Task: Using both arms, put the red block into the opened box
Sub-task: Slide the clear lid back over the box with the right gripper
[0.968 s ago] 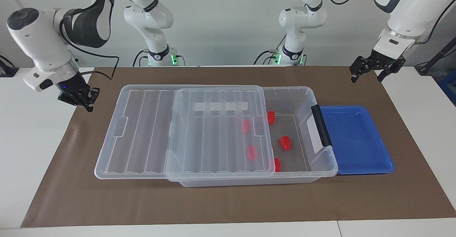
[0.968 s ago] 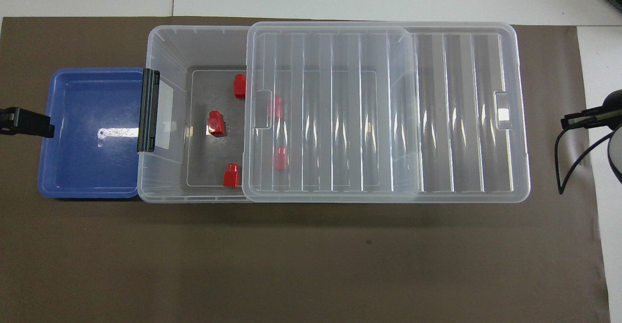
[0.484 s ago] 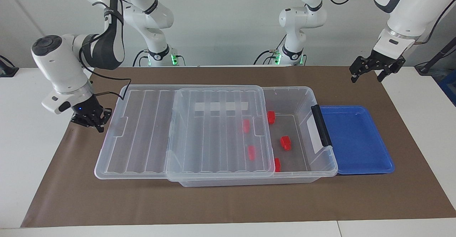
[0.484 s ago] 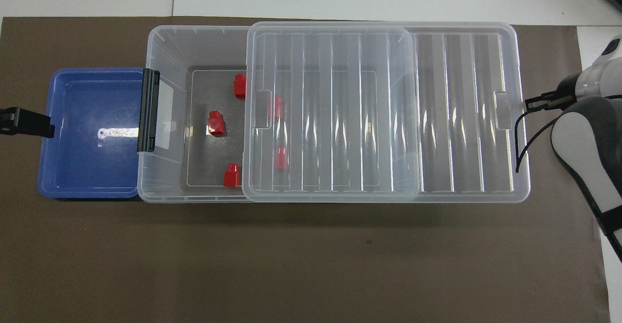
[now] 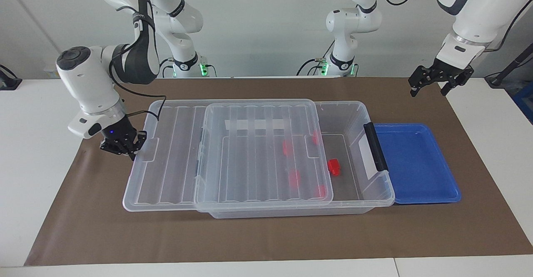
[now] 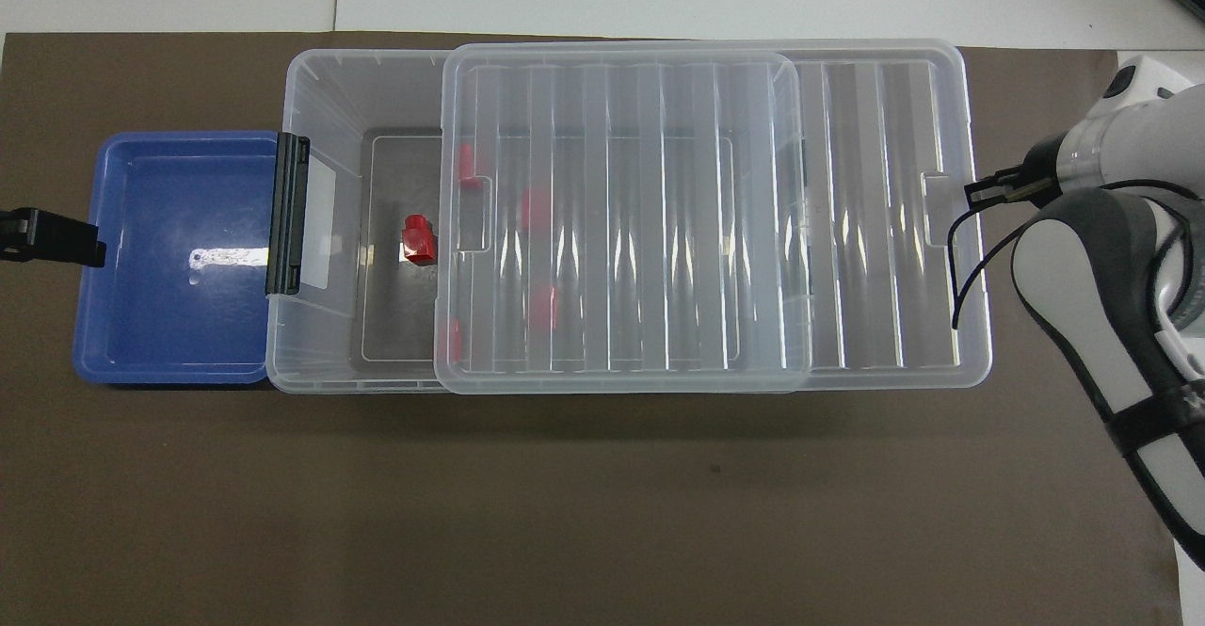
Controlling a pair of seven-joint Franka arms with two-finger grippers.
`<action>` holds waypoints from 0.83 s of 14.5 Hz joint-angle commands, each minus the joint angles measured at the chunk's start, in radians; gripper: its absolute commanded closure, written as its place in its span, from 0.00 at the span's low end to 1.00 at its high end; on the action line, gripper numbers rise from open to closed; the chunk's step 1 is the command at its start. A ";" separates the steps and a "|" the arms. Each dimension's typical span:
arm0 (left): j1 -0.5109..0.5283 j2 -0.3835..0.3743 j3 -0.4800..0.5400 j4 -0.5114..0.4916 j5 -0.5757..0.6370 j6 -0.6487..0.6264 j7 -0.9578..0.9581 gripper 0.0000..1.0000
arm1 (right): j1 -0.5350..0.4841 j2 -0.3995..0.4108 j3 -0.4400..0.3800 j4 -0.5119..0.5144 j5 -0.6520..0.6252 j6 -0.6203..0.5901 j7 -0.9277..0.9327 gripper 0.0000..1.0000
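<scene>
The opened box [image 5: 377,183] [image 6: 320,89] is a clear bin on the brown mat, its ribbed lid [image 5: 258,152] [image 6: 621,221] slid most of the way over it. Several red blocks lie inside. One red block [image 5: 334,166] [image 6: 419,237] is uncovered; the others show through the lid. My right gripper [image 5: 125,147] [image 6: 979,195] is shut and low, its tip against the lid's end edge at the right arm's end. My left gripper [image 5: 437,80] [image 6: 47,235] hangs open in the air over the mat's corner by the blue tray, holding nothing.
A shallow blue tray [image 5: 416,164] [image 6: 179,259] with nothing in it sits against the box's black clip [image 5: 375,145] at the left arm's end. The brown mat [image 5: 266,235] covers the white table.
My right gripper came down and in against the lid's end, and the lid slid toward the left arm's end, covering more of the box and more blocks. The left arm stayed still.
</scene>
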 commanded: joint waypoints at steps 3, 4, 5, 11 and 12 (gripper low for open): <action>0.005 -0.006 -0.003 0.003 -0.014 -0.010 0.011 0.00 | 0.046 0.003 0.006 -0.003 0.026 0.001 0.041 1.00; 0.004 -0.006 -0.003 0.003 -0.016 -0.010 0.011 0.00 | 0.064 0.003 0.006 -0.006 0.026 0.003 0.067 1.00; 0.003 -0.006 -0.003 0.003 -0.014 -0.010 0.011 0.00 | 0.078 0.005 0.006 -0.006 0.026 0.003 0.086 1.00; 0.005 -0.006 -0.003 0.003 -0.016 -0.010 0.011 0.00 | 0.146 0.003 0.006 -0.009 0.026 0.001 0.152 1.00; 0.005 -0.006 -0.003 0.003 -0.014 -0.010 0.011 0.00 | 0.159 0.005 0.006 -0.009 0.026 0.006 0.176 1.00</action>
